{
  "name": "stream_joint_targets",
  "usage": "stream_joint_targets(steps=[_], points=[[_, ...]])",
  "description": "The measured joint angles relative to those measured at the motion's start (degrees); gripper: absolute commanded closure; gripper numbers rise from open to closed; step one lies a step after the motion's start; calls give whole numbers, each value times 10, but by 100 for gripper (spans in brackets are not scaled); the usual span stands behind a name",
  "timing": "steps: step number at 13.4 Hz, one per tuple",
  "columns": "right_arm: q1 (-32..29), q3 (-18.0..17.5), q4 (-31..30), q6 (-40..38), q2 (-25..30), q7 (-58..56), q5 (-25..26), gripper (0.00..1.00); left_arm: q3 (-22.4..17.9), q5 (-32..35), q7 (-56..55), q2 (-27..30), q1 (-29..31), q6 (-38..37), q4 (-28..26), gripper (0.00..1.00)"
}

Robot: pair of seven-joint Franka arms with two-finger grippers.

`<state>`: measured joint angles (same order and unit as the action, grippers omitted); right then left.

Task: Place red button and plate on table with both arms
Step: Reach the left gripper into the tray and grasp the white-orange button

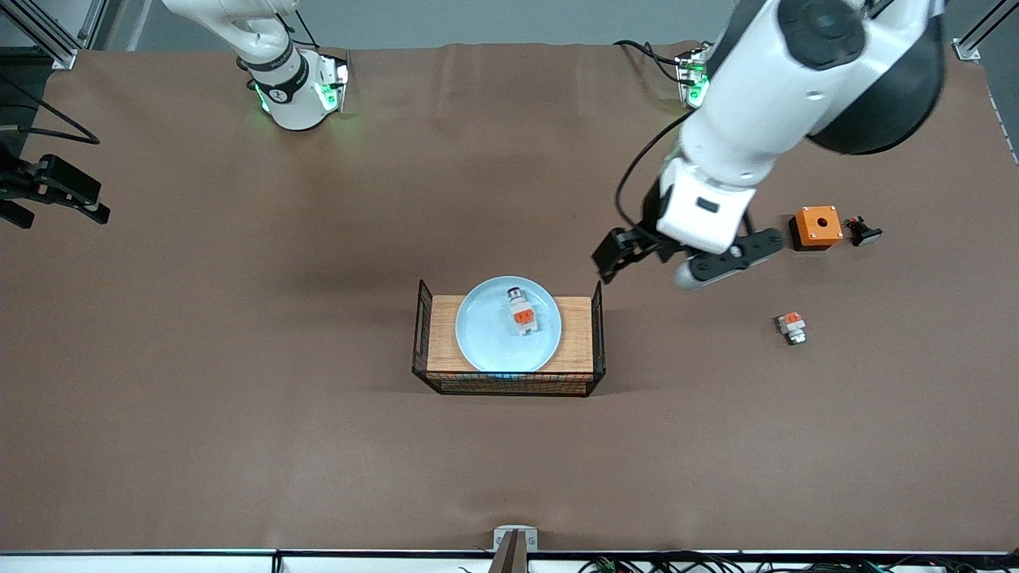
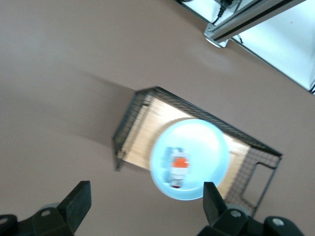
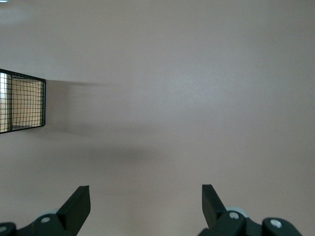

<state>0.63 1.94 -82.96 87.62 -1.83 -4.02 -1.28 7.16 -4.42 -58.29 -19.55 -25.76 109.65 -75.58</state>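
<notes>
my left gripper (image 1: 617, 256) hangs in the air with its fingers spread wide and nothing between them, over bare table (image 1: 239, 446) just off the left-arm end of the wooden crate (image 1: 579, 334). from its wrist camera i can see both open fingers (image 2: 78, 202) framing the plate (image 2: 206, 142) below.

my right gripper (image 1: 56, 195) waits near the right-arm end of the table, also open and empty, looking down at plain brown sheet with only a corner of the crate in sight.

the step in hand, as i read it, is bringing the left gripper in over the plate for the red button (image 1: 521, 311). to do it well i would centre over the part, turn the wrist so the fingers close across its narrow width, and descend straight so a fingertip does not catch the plate's raised rim or the crate's black wire end.

the pale-blue plate sits on top of the crate. the red button lies flat in it, a little toward the left arm's end from centre. its long axis runs roughly toward and away from the front camera, slightly slanted, with the darker cap end pointing toward the robots' bases and the orange-red band across its middle.
</notes>
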Motion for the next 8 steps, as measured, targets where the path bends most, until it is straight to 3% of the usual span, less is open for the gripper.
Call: stream_joint_targets(steps=[8], points=[[30,-2,0,-2,-6,22,8,0,-6,16,-36,-126,-62,57,18,5]])
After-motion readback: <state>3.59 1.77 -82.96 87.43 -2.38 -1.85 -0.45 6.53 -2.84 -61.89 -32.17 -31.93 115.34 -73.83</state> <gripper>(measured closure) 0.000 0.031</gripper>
